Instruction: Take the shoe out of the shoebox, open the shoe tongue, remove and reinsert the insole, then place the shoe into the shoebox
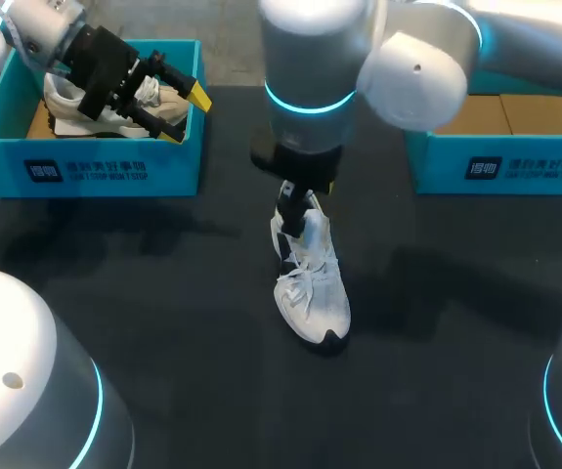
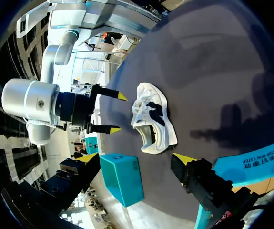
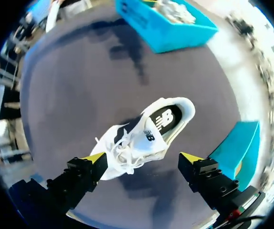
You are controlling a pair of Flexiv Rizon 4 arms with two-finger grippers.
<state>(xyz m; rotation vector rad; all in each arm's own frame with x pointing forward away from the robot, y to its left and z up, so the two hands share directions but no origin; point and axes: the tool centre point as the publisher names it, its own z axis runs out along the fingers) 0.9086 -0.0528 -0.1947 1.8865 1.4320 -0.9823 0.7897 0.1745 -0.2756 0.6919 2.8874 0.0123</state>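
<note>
Right under my right claw (image 3: pixel 144 157) sits the white shoe (image 3: pixel 146 138). The claw's two fingers are wide apart and hold nothing. The shoe stands on its sole in the middle of the table, out of any box, with the dark insole (image 3: pixel 167 119) inside. My left claw (image 1: pixel 185 115) is spread apart too, over the left shoebox (image 1: pixel 85 166), where another shoe (image 1: pixel 61 98) lies. I think the shoe could tip or slide if one finger bumps its side. I could also snag the laces (image 3: pixel 122 152) by mistake. The table (image 1: pixel 163 293) has a dark, soft-looking cover. A second blue shoebox (image 1: pixel 500 166) waits on my right.
</note>
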